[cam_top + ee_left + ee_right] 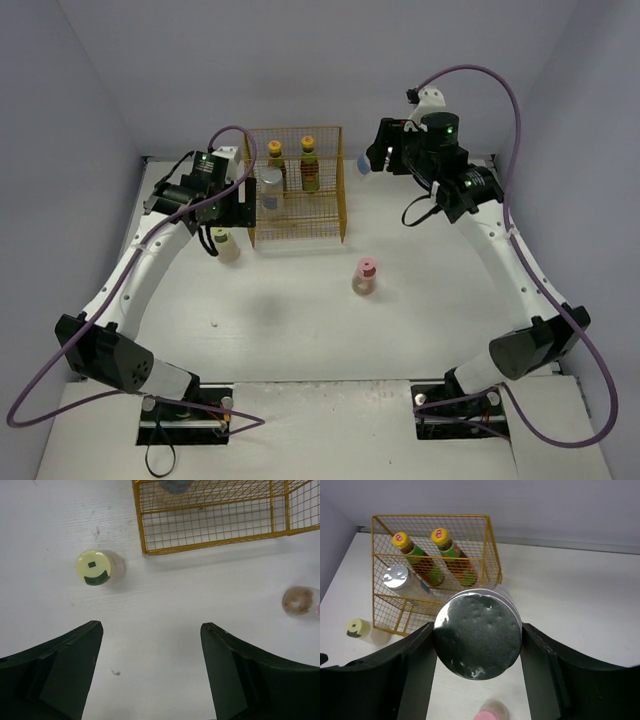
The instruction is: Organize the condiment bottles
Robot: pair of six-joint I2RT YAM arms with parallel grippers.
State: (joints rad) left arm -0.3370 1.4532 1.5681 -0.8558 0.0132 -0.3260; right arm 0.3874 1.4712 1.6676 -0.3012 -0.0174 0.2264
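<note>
Six condiment bottles: three racked, two loose, one gripped.

The left tool (151, 627) hangs with its dark curved fingers apart and empty over the matte white surface (300, 335). Ahead of it, the squat yellow-green-capped bottle (95, 568) stands outside the yellow wire rack (340, 190). The rack holds a pale racked jar (270, 187) with a crinkled silver lid, a dark yellow-capped bottle (276, 165) and its twin (310, 165). The pink-capped bottle (366, 277) stands alone. The right tool (477, 630) is clamped on the round silver-lidded held jar (479, 642), right of the rack.

I read even, diffuse overhead light; the white table (300, 330) is bright, shadows soft and faint. The silver-lidded jar (478, 634) shows mottled glare, slightly soft near my right wrist lens.
</note>
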